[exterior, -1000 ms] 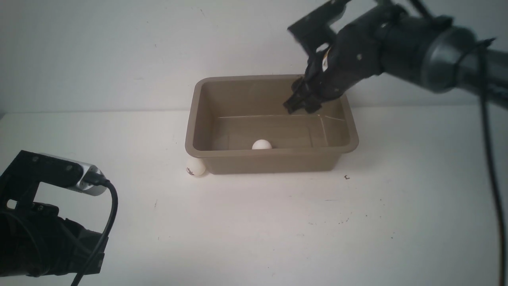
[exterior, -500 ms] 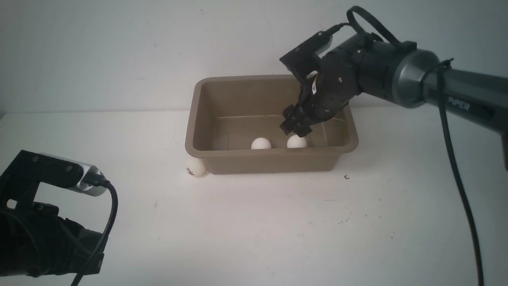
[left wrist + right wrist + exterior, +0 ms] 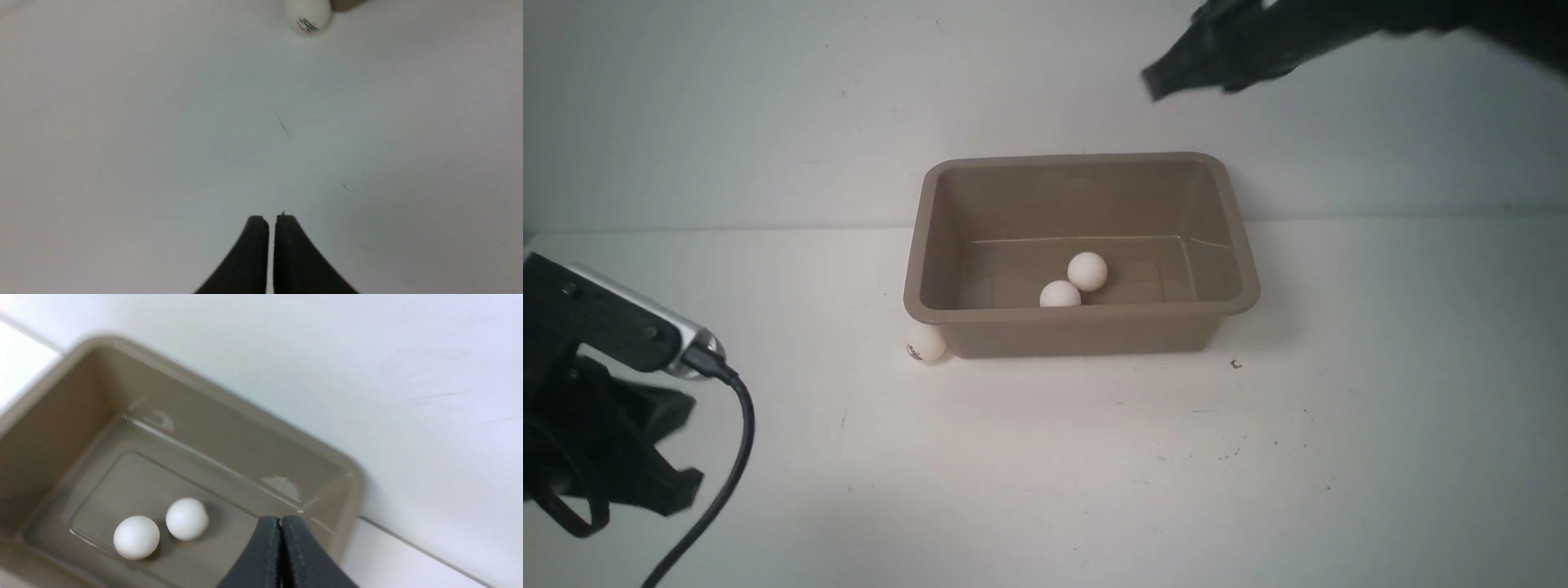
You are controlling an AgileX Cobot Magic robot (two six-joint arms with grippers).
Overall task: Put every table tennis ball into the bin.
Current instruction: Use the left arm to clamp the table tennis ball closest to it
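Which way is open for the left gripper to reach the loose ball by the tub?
Open: the bare white table between the left gripper and the logo-printed white table tennis ball, and in front of the taupe-brown rectangular plastic bin. Crowded: that ball sits against the bin's front left corner.

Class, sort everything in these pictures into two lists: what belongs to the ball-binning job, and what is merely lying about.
Job: bin; rear ball and front ball inside it; outside ball on the table by its left front corner.
Lying about: dark speck on the table near the bin's right front corner.
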